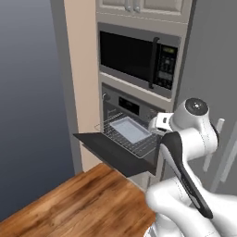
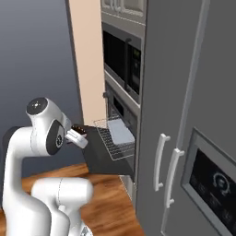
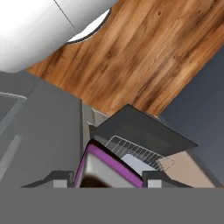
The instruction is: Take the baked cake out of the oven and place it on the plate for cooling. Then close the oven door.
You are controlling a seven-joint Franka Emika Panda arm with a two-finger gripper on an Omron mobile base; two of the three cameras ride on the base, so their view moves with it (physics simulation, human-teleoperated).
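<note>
Between the two dark fingers point(image 3: 107, 183), a purple-rimmed pan of brown cake point(image 3: 105, 173) sits gripped, just outside the grey steel oven point(image 1: 134, 109). Its dark-glass oven door point(image 1: 113, 155) hangs open flat above the wooden floor point(image 1: 83, 199); a wire rack point(image 1: 132, 139) juts out carrying a pale tray point(image 1: 129, 129).

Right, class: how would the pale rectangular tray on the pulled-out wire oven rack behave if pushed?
The pale rectangular tray looks stiff, with a raised rim, so it should probably move as one piece. Resting on the thin wire rack, it may slide readily. Flat and low, it seems unlikely to tip.
</note>
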